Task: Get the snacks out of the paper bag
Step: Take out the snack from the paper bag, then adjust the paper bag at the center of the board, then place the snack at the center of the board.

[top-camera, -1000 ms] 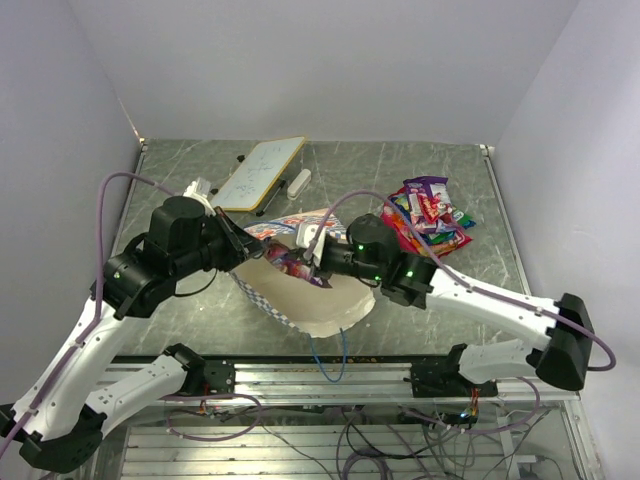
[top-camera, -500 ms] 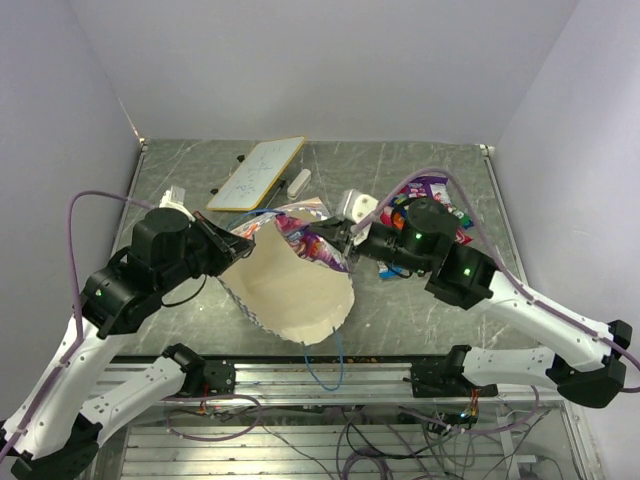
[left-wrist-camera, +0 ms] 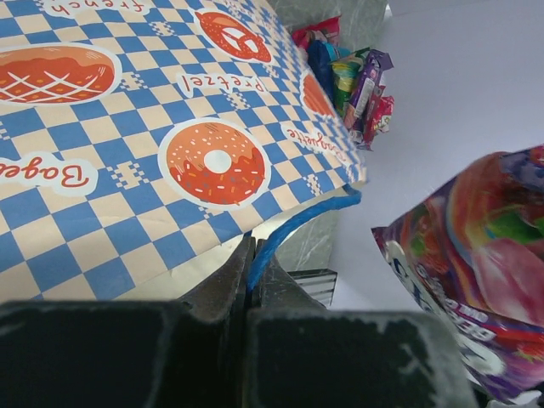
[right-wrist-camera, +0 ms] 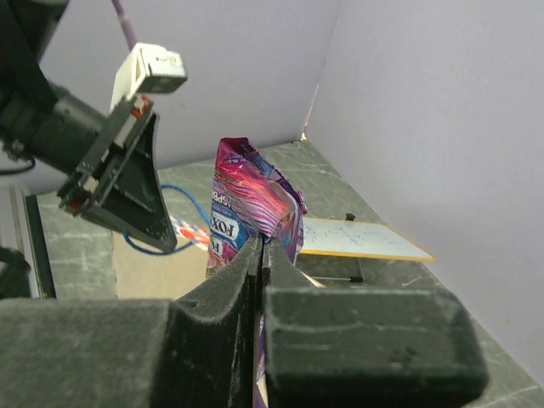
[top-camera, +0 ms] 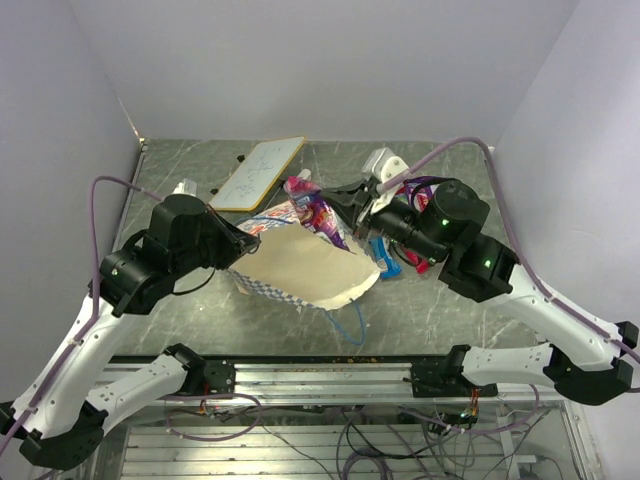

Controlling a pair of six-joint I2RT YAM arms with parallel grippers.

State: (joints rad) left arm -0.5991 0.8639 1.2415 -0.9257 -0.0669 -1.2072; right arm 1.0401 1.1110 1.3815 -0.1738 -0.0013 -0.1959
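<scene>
The cream paper bag (top-camera: 310, 270) with a blue-and-white checkered band lies tilted on the table; its donut print fills the left wrist view (left-wrist-camera: 127, 144). My left gripper (top-camera: 243, 237) is shut on the bag's blue string handle (left-wrist-camera: 293, 223). My right gripper (top-camera: 352, 215) is shut on a purple-pink snack packet (top-camera: 318, 208), held in the air above the bag's mouth; it shows in the right wrist view (right-wrist-camera: 251, 208) and the left wrist view (left-wrist-camera: 476, 280). A pile of snack packets (top-camera: 432, 200) lies on the table at the right, partly hidden by my right arm.
A white board with a wooden edge (top-camera: 258, 172) lies at the back left, with a small white block (top-camera: 301, 180) beside it. A blue packet (top-camera: 386, 256) lies by the bag's right side. Purple walls enclose the table.
My right gripper has pulled the purple-pink packet out of the bag and lifted it up and to the right. My left gripper stayed on the bag, which shifted and tilted.
</scene>
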